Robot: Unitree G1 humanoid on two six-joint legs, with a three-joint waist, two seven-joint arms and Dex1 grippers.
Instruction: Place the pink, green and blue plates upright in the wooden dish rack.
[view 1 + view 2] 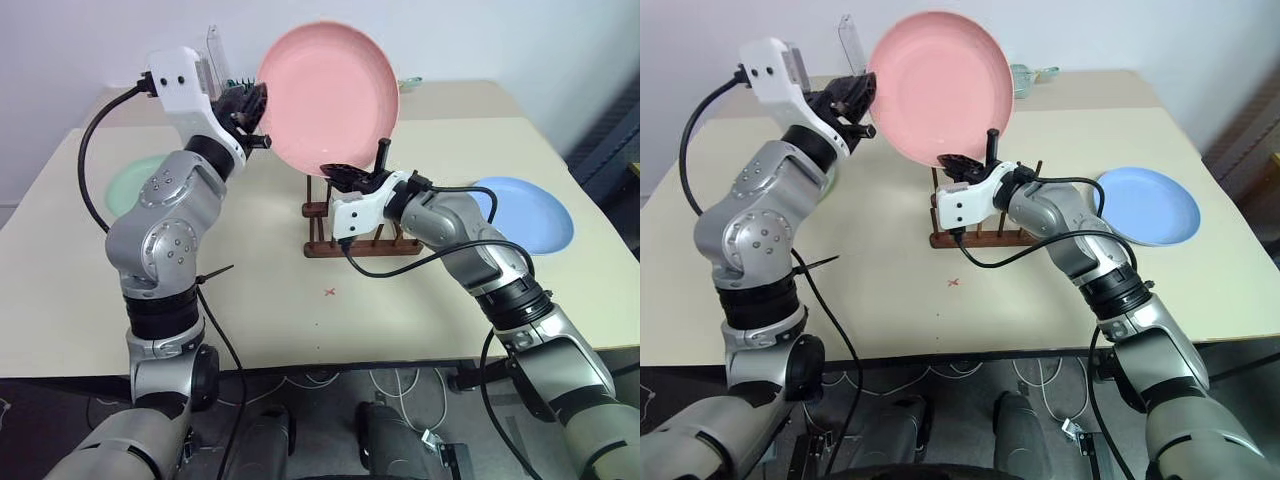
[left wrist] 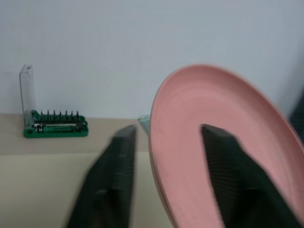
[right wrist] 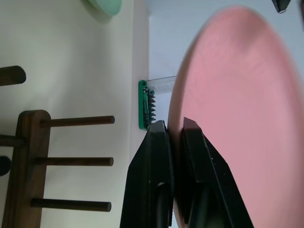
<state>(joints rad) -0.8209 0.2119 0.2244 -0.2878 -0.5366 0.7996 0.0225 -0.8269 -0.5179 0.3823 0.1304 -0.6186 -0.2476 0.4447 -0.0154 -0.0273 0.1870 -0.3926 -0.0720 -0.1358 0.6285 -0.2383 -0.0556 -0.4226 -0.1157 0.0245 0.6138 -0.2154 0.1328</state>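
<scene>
The pink plate (image 1: 330,95) stands on edge in the air above the wooden dish rack (image 1: 365,247). My right gripper (image 1: 332,170) is shut on its lower rim; the right wrist view shows both fingers (image 3: 152,156) clamped on the edge. My left gripper (image 1: 258,118) is open at the plate's left rim, with one finger on each side of the edge and a gap on the back side. The green plate (image 1: 128,185) lies flat at the left, partly behind my left arm. On the right the blue plate (image 1: 535,215) lies flat.
A green-based tool holder (image 2: 56,129) with a clear lid stands at the table's back edge. A small pale dish (image 1: 1025,75) sits at the far back. A red cross (image 1: 330,292) marks the table in front of the rack.
</scene>
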